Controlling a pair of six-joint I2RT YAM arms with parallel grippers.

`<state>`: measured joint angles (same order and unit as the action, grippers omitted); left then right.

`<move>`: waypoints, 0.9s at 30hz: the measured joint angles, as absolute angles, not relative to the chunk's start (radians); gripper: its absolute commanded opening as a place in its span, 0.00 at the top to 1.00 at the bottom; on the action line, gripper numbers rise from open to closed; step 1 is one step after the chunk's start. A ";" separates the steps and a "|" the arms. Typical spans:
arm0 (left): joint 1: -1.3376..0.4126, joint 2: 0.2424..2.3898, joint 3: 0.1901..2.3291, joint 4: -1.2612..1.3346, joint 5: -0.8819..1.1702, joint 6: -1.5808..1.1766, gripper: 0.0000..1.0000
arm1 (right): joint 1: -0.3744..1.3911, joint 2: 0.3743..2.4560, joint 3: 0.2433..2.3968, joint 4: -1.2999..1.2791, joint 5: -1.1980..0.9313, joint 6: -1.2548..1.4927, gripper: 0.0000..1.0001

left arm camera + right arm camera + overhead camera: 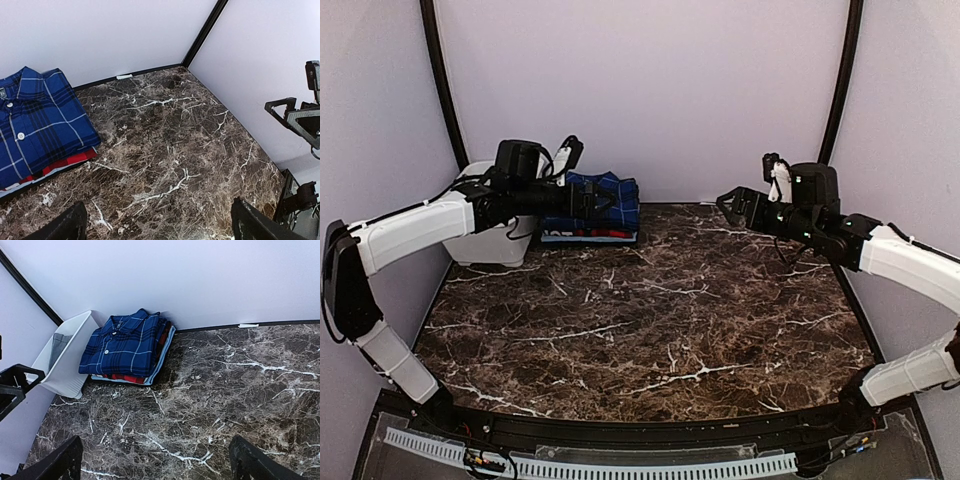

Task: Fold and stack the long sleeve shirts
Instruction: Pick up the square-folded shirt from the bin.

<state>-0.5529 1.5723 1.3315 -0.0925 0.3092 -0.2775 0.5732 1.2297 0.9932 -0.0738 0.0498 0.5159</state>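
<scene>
Fingers point(72, 225) of the left gripper point(157, 205) are spread wide with only bare stone between them. The right gripper point(155, 440) is likewise parted and empty.

Under both lies the counter point(650, 320), a glossy slab of dark brown marble run through with thin white veins, its near edge curved. At the far left corner stands a white plastic basket point(62, 375), smooth-walled, with a fold of grey cloth point(60, 345) showing inside.

Just beside it, against the far edge, sits the stack of folded shirts point(618, 205). A dark blue plaid shirt point(125, 342) is on top, collar toward the wall, its soft weave crossed with pale lines. A red shirt point(125, 377) peeps out under it, and a pale blue layer point(161, 357) is lowest.

From above, the left gripper appears over the left part of the stack, yet its wrist camera shows the stack off to the left of the fingers, not between them. The right gripper is toward the far right corner, well apart from the stack.

A short white strip point(248, 325) lies along the far edge. Small white buttons point(20, 135) dot the plaid placket.
</scene>
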 measured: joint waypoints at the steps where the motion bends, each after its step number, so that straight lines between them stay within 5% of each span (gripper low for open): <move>1: -0.553 1.564 1.331 -0.090 0.310 -0.279 0.01 | 0.573 1.229 0.993 -0.074 0.050 0.518 0.01; 20: -0.542 1.533 1.403 -0.183 0.135 -0.289 0.01 | 0.573 1.206 0.993 -0.076 0.070 0.506 0.01; 27: -0.413 1.546 1.516 -0.294 -0.015 -0.338 0.01 | 0.573 1.206 0.993 -0.086 0.071 0.485 0.02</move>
